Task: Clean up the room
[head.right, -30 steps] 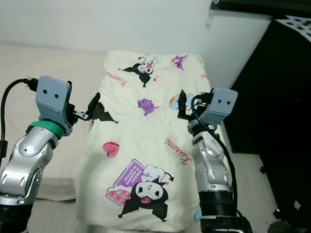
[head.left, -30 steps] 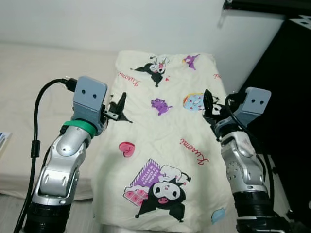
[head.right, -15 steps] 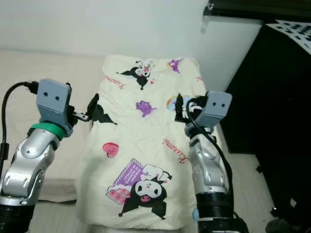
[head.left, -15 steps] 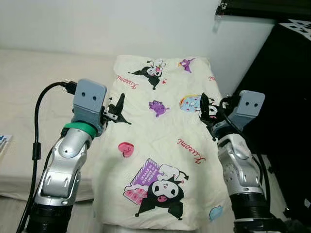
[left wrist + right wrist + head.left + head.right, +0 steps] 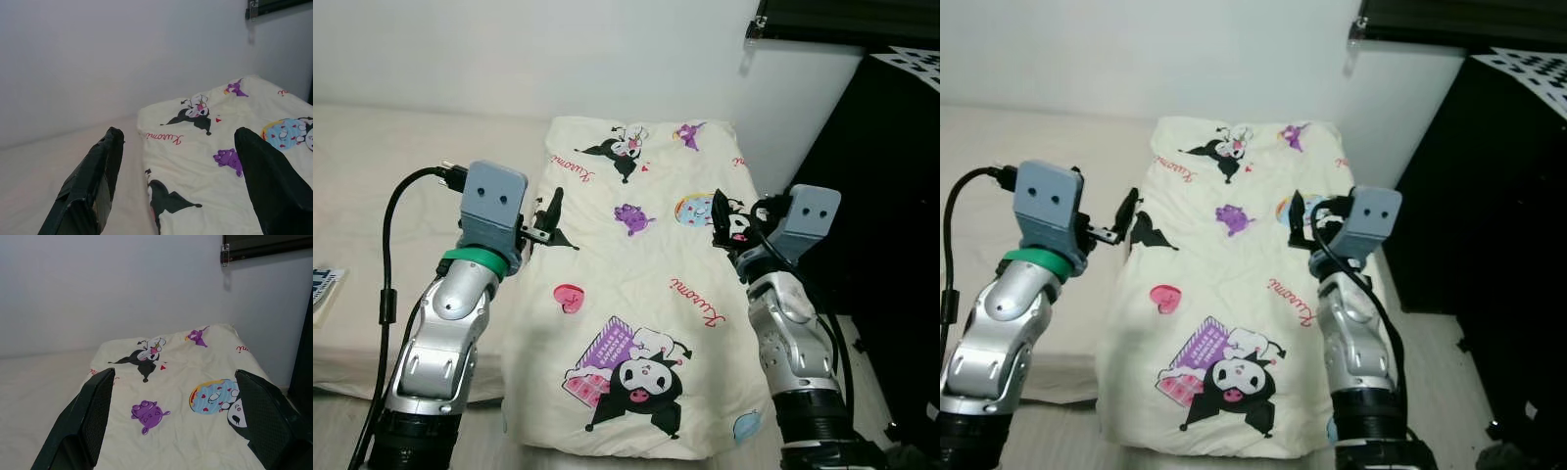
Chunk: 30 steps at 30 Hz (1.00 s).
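Bed point(image 5: 372, 166), blanket point(image 5: 636, 294) lengthwise toward wall point(image 5: 558, 49)

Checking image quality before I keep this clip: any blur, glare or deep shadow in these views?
Eye views: sharp and evenly lit, printed blanket crisp, black furniture deeply dark without detail. Left wrist view: slightly soft, near fingers blurred. Right wrist view: clear, fingers dim at the edges. No glare.

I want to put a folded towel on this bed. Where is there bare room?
The plain mattress is bare to the left of the printed blanket, past the left gripper. A booklet lies at its near edge. The blanket's side is crowded: the right gripper hovers there by the black cabinet.
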Available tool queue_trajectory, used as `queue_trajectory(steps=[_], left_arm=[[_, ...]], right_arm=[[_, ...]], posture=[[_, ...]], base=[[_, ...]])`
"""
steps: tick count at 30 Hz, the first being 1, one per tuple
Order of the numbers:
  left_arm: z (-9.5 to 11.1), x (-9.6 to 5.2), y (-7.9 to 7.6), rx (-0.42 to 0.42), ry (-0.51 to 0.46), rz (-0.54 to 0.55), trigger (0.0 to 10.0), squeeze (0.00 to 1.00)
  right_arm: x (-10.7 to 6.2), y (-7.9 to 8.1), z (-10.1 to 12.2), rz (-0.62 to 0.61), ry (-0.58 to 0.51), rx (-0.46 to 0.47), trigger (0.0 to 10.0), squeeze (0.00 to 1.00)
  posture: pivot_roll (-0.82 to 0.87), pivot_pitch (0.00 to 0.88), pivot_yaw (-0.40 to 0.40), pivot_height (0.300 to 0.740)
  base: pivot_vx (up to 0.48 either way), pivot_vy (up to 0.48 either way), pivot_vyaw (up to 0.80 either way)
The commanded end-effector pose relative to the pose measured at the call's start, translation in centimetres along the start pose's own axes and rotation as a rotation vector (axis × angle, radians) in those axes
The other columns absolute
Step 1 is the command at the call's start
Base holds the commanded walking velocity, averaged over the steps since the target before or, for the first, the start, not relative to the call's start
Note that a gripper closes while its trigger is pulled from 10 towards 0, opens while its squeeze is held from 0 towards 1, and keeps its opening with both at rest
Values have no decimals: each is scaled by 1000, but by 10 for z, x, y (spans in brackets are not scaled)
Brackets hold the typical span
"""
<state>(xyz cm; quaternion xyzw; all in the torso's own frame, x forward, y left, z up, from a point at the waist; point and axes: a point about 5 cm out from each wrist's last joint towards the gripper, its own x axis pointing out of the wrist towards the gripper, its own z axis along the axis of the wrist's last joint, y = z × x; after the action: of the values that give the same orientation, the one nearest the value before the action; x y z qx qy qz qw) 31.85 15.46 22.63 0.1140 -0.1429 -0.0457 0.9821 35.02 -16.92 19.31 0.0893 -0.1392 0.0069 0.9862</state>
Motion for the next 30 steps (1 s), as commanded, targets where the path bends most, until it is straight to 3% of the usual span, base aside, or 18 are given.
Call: queue_trajectory(steps=[1, 30], left_arm=[[-8, -3, 1, 3, 24, 17, 10000, 0], [-15, -4, 4, 5, 37, 61, 10000, 0]], right_arm=[[-3, -3, -6, -6, 22, -9, 10000, 0], [-3, -5, -10, -8, 34, -16, 10000, 0]], posture=[[23, 90, 5, 726], [19, 89, 6, 726]], base=[[0, 0, 0], [0, 390, 0]])
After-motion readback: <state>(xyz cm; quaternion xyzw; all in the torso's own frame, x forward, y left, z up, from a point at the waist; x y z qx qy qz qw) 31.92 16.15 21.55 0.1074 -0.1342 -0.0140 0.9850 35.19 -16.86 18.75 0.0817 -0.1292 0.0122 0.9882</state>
